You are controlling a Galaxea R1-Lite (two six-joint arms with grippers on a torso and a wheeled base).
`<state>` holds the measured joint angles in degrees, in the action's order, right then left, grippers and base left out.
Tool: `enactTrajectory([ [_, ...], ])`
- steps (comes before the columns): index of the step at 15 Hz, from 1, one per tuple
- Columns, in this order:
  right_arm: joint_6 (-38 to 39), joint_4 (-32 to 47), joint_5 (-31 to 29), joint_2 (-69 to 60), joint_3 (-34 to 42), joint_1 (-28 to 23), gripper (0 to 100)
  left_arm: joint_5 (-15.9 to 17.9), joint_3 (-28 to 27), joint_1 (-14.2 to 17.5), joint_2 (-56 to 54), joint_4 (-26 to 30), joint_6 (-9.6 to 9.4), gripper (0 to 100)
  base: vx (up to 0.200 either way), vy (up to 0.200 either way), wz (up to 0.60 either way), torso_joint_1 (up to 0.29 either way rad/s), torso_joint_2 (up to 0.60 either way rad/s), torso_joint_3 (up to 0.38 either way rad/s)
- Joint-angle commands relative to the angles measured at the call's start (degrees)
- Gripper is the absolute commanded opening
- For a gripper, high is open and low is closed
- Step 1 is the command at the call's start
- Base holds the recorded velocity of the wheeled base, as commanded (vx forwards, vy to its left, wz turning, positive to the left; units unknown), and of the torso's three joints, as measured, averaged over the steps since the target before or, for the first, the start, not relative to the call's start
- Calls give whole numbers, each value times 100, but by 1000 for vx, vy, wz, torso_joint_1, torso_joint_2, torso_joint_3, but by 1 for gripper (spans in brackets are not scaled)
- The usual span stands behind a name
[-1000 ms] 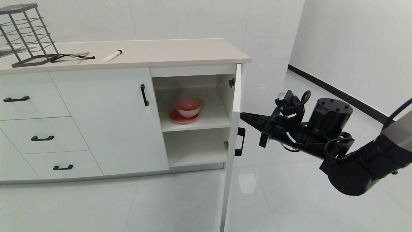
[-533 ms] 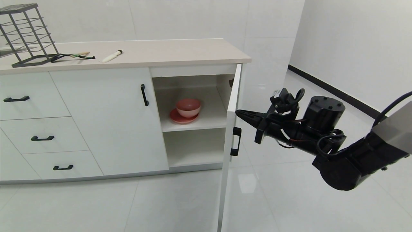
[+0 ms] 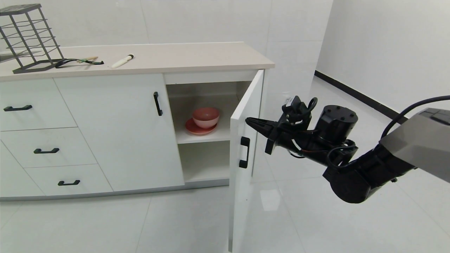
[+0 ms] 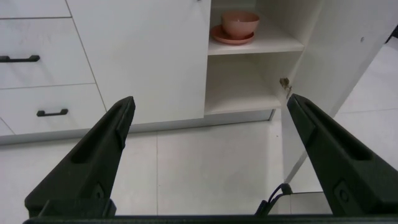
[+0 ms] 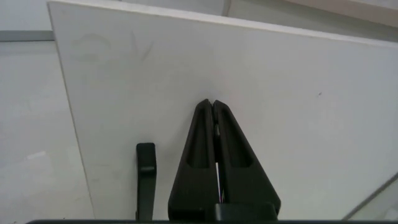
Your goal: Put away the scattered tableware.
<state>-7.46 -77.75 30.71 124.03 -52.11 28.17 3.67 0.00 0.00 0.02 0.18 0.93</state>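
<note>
A pink bowl sits on a pink plate on the upper shelf of the cabinet; the bowl and plate also appear in the left wrist view. The cabinet door stands half open, with a black handle. My right gripper is shut, its tip against the door's outer face above the handle; the right wrist view has the shut gripper touching the door beside the handle. My left gripper is open, well above the floor, facing the cabinet.
On the counter lie a white-handled utensil, a black and green utensil and a black wire rack. Left of the open compartment are a shut door and drawers. White tiled floor spreads in front.
My right gripper has moved left against the cabinet door, and the door has swung partway toward shut. The bowl and plate have not moved.
</note>
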Motion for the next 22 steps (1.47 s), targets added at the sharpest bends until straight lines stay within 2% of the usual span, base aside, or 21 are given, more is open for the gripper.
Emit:
enactTrajectory([
  [1, 78, -47, -3, 429, -414, 171, 0, 2, 0, 0, 6, -1, 4, 100, 0, 0, 0, 0, 0, 0],
  [5, 87, -47, -12, 693, -739, 197, 0, 2, 0, 0, 6, -1, 13, 100, 0, 0, 0, 0, 0, 0],
  [8, 87, -47, -12, 825, -958, 197, 0, 2, 0, 0, 6, -1, 13, 100, 0, 200, 0, 2, 1, 4],
  [17, 87, -109, -12, 869, -1152, 197, 0, 2, 0, 0, 6, -1, 13, 100, 0, 0, 0, 0, 0, 0],
  [19, 96, -276, -3, 763, -765, 241, 0, 2, 0, 0, 6, -1, 13, 100, 0, 0, 0, 0, 0, 0],
  [22, 104, -478, -3, -327, 896, 443, 0, -15, 0, 0, 6, -1, 39, 100, 0, 0, 0, 0, 0, 0],
])
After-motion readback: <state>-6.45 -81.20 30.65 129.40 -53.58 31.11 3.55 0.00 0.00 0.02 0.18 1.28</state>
